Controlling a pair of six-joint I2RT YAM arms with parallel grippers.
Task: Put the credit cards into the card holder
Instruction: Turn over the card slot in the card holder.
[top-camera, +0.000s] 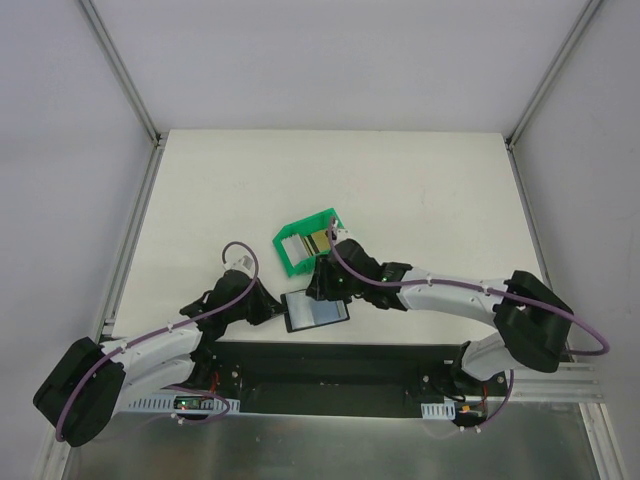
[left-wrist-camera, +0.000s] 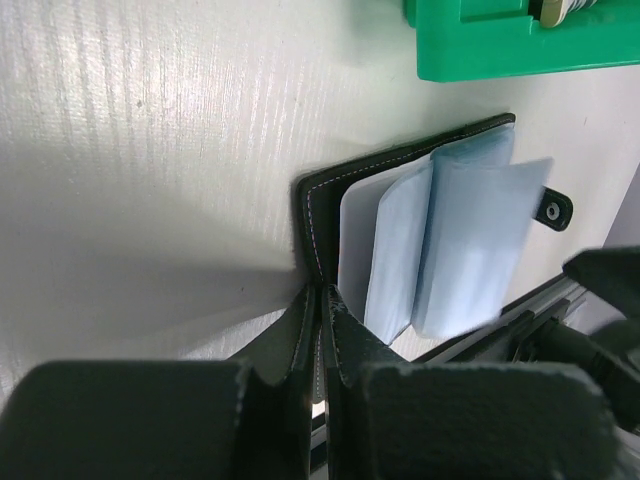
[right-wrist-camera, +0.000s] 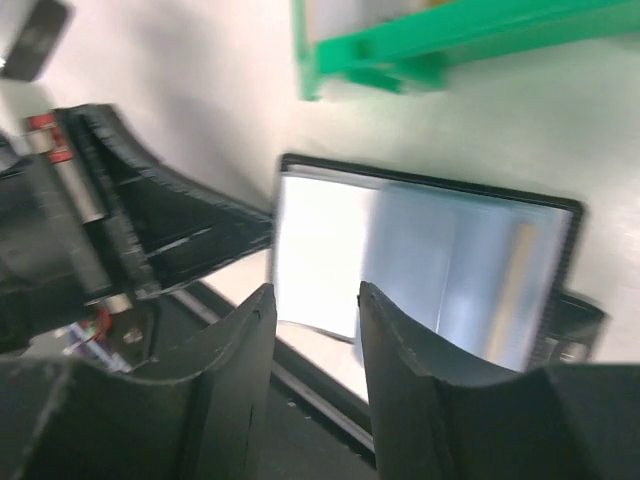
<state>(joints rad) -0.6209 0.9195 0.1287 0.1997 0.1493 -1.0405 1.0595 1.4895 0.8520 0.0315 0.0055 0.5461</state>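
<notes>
The card holder (top-camera: 318, 310) lies open near the table's front edge, a black wallet with bluish-grey sleeves (left-wrist-camera: 455, 240) fanned up and a white leaf (left-wrist-camera: 358, 228) at the left. My left gripper (top-camera: 277, 310) is shut on the wallet's black cover edge (left-wrist-camera: 322, 312). My right gripper (top-camera: 322, 290) hovers just over the wallet (right-wrist-camera: 430, 255), jaws apart with nothing between its fingers (right-wrist-camera: 245, 340). The credit cards (top-camera: 318, 243) stand packed in the green bin (top-camera: 300, 245); only their ends (left-wrist-camera: 565, 8) show in the left wrist view.
The green open-fronted bin (right-wrist-camera: 450, 40) stands just behind the wallet, close to the right arm's wrist. A dark metal rail (top-camera: 330, 365) runs along the table's front edge right below the wallet. White walls with frame posts enclose the table.
</notes>
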